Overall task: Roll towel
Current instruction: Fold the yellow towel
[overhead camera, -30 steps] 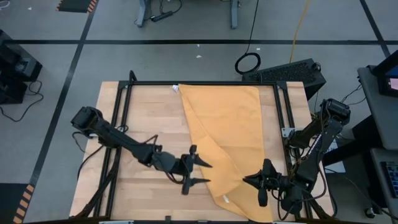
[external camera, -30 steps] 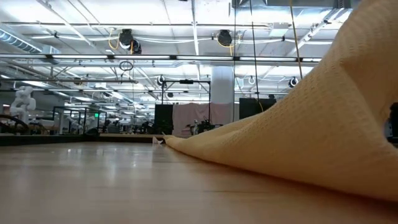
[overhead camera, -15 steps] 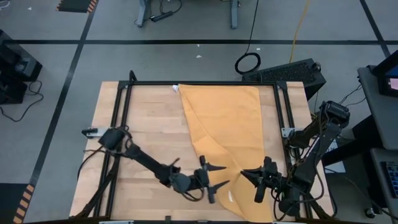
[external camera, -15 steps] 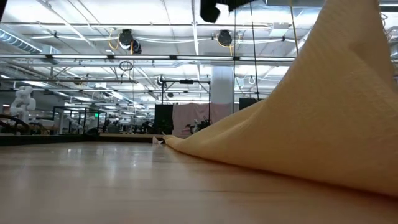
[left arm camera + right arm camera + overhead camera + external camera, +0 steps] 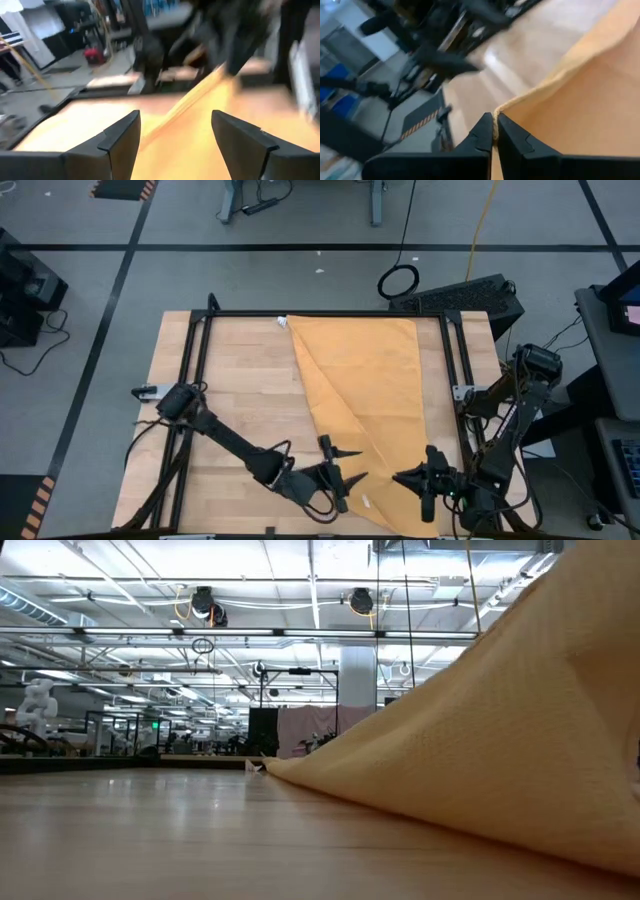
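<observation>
Yellow towel [image 5: 370, 395] edge pinched in right claw [image 5: 494, 134]; left claw [image 5: 345, 474] spread

The towel [image 5: 370, 400] is soft, matt mustard cloth with a fine woven, slightly rough texture that shows plainly in the low view [image 5: 500, 750]. The surface [image 5: 245, 395] is pale wood in smooth planks with a faint sheen, framed by a black metal rail [image 5: 320, 313]. Both pincers, left [image 5: 347, 477] and right [image 5: 408, 480], look like dark matt plastic or metal.

Towel [image 5: 372, 395] corner lower; left arm nearer.
</observation>
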Tool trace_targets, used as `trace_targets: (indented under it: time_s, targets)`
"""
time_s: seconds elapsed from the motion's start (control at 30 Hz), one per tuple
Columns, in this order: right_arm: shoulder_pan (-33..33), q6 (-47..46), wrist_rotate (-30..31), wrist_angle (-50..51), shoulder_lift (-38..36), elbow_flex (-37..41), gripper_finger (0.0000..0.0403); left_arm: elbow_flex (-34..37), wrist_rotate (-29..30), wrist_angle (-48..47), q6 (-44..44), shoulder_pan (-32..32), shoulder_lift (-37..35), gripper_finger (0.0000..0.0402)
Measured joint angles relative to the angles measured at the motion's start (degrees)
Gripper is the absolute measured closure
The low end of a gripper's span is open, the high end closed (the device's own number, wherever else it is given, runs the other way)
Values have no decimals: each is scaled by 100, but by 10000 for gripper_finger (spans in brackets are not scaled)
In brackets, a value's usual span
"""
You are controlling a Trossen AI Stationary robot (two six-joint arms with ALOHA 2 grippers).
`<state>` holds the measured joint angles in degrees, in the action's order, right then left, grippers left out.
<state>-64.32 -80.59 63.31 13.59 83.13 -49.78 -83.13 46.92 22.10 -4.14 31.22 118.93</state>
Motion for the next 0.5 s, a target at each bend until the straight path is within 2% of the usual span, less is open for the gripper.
trace_targets:
  time_s: [0.2,0.27,0.37,0.5]
  targets:
    - [-287,-386,-536,27,0,0,399,4,114,-2824,961,-501,-466,153]
    - [-341,-482,-513,25,-2,0,400,4,-310,-3076,1074,-693,-464,153]
    - [-378,-526,-526,42,-2,0,399,4,-1054,-3085,588,-863,-459,153]
    - [-373,-532,-748,81,-2,0,399,6,-1112,-3508,-122,-1129,-498,153]
